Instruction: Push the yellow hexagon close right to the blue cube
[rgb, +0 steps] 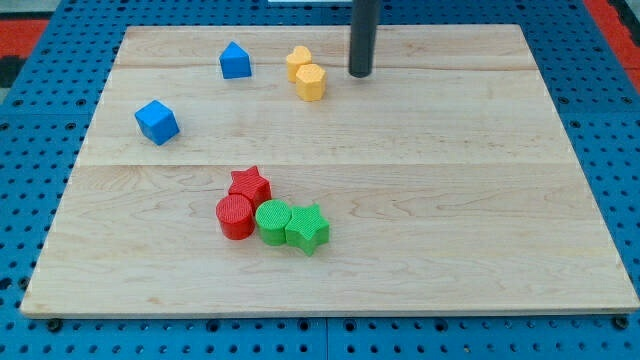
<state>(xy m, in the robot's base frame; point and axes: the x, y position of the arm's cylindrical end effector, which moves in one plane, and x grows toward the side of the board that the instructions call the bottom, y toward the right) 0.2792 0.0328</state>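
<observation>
The yellow hexagon (311, 81) lies near the view's top, touching a second yellow block (298, 62) just above-left of it. The blue cube (157, 122) sits far to the left and a little lower. My tip (360, 73) is the end of a dark rod at the top centre, a short way to the right of the yellow hexagon and apart from it.
A blue house-shaped block (235, 61) lies left of the yellow pair. A red star (250, 185), red cylinder (236, 216), green cylinder (272, 222) and green star (308, 228) cluster at the lower centre. The wooden board (480, 200) rests on a blue pegboard.
</observation>
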